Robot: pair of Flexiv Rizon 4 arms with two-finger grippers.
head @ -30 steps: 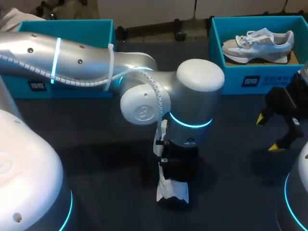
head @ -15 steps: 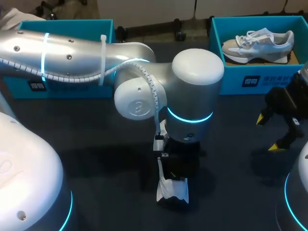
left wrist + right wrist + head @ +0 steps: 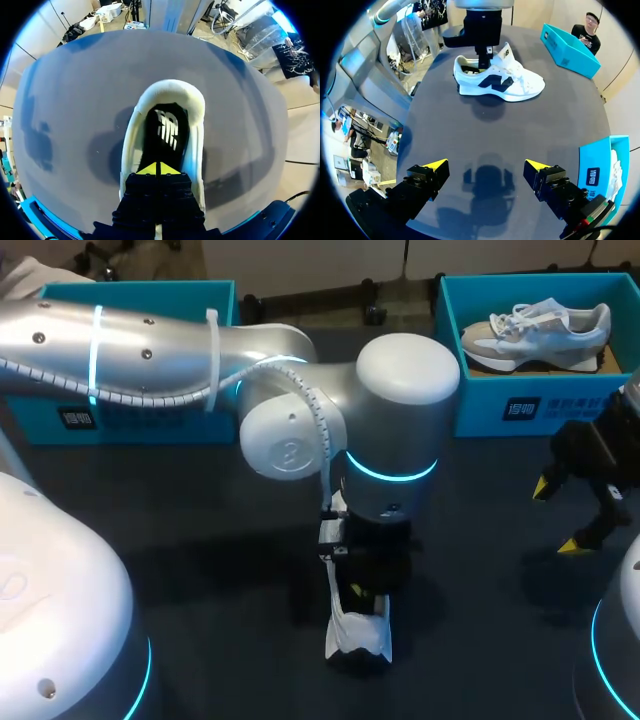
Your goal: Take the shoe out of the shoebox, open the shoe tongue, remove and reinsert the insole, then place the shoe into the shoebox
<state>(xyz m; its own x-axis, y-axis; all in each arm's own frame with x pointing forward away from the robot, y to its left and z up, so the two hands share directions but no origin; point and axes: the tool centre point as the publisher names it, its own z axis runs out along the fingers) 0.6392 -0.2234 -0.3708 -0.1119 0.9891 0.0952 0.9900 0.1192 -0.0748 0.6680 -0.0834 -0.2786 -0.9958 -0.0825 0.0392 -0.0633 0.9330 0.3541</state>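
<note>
A dark grey table [image 3: 200, 540] carries an open turquoise box [image 3: 480, 405] at its far right corner. Inside it a grey-and-white sneaker [image 3: 540, 330] rests on its sole, white laces showing, toe pointing toward the table's middle. A tan layer [image 3: 603, 361] shows beneath the sole. A dark label [image 3: 522, 408] with white print marks the box's front wall, which faces the table's near edge.

The table [image 3: 200, 540] is viewed from above and behind in the head view. The left wrist view is aimed steeply down, close over the white sneaker [image 3: 172, 90] under the left gripper [image 3: 159, 169]. In the right wrist view the same sneaker is seen side-on, well ahead of the right gripper [image 3: 486, 165].
</note>
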